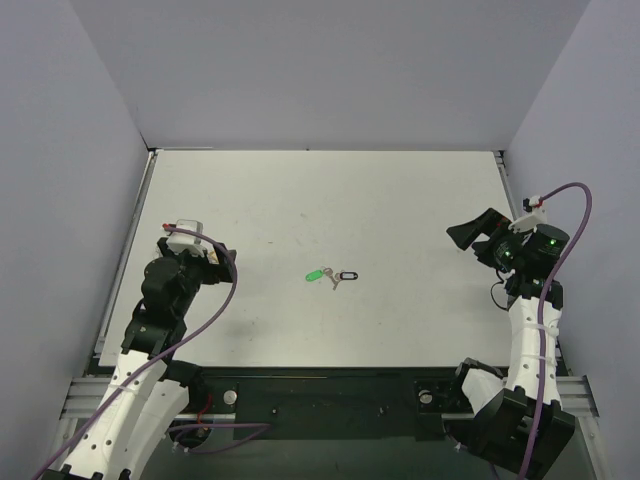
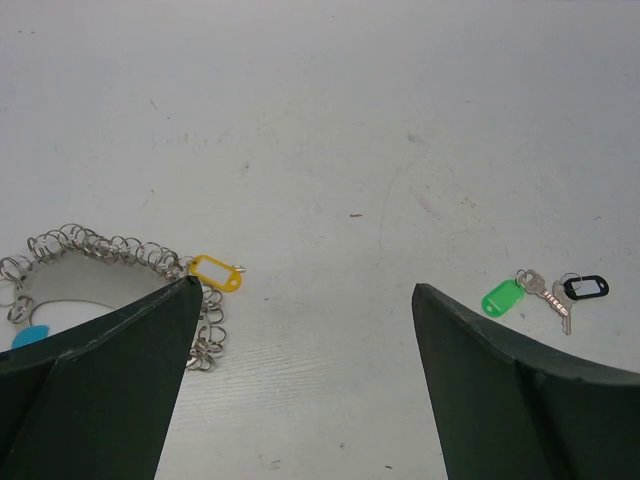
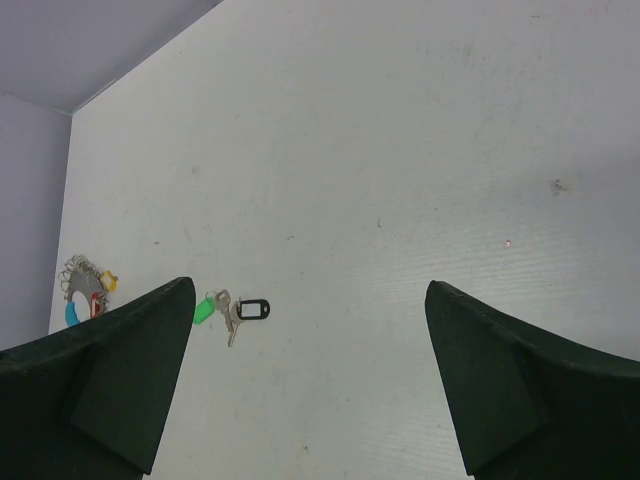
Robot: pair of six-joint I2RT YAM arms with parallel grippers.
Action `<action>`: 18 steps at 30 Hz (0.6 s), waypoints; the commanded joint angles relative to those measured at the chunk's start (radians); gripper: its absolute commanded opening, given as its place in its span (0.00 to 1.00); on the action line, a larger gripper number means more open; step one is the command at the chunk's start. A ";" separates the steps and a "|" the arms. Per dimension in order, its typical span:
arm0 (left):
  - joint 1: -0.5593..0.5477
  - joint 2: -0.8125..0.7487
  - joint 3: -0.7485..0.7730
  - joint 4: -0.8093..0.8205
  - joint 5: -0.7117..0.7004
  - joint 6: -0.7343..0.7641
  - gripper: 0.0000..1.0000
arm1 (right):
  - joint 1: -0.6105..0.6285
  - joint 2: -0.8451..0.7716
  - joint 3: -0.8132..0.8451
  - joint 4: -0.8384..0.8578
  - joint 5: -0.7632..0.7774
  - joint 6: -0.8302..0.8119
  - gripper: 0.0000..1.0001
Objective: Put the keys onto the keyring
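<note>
1. Lying near the centre of the table (image 1: 400,200), the keys (image 1: 333,276) touch, with the green tag (image 1: 315,273) at 9 o'clock and the black-rimmed tag (image 1: 348,275) at 3 o'clock.
2. In the left wrist view the keyring (image 2: 100,245) sits at 9 o'clock of the keys, partly hidden behind a finger of the left gripper (image 2: 305,290).
3. The left gripper and the right gripper (image 3: 310,287) both have their jaws spread wide, holding nothing.

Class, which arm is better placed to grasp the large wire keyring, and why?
Left, probably. The large silvery coiled-wire keyring lies just beside the open left claw; the open right claw sits far off, beyond the silver keys with green and black tags.
</note>
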 commanded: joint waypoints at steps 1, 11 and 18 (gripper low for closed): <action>0.001 -0.010 0.024 0.017 0.010 0.006 0.97 | -0.001 -0.001 0.016 0.019 0.003 -0.009 0.93; 0.003 -0.015 0.024 0.020 0.017 0.006 0.97 | -0.001 0.017 0.012 -0.023 -0.084 -0.107 0.96; 0.001 -0.019 0.018 0.038 0.071 -0.014 0.97 | 0.152 0.079 0.099 -0.444 -0.304 -0.752 0.96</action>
